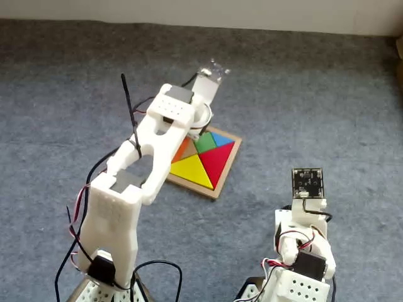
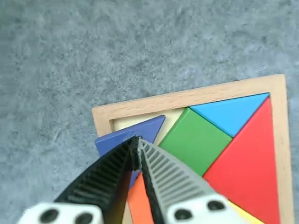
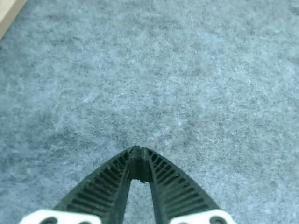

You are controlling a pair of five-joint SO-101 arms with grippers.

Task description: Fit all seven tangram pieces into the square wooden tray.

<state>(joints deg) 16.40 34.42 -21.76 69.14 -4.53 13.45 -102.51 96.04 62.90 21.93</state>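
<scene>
Left arm is reaching out over the square wooden tray, which is lying on the grey felt-covered desk, turned at an angle to the desk's edges.

Left pincer is standing pressed together, no gap showing at the tips. The tips are meeting at the dark blue piece. I cannot tell whether they are bearing on its face or only hovering just above it.

The dark blue piece is sitting at one corner of the tray. One end is lying over the wooden rim and the other is pointing inward over the recess. A strip of bare tray floor is showing between the piece and the rim, so the piece is not sitting flush.

Pieces lying flat in the tray:
- green square, just beside the dark blue piece
- light blue triangle, lying along the rim and touching the green square
- red triangle, touching both the green square and the light blue triangle
- orange piece, partly hidden under the pincer's fingers
- yellow triangle, lying against the red triangle along the near rim in the high view

Right arm is sitting folded at the near edge, well apart from the tray. Right pincer is pressed together, gripping nothing, and hanging over bare grey felt. A corner of the tray is showing at the edge of the right wrist view.
</scene>
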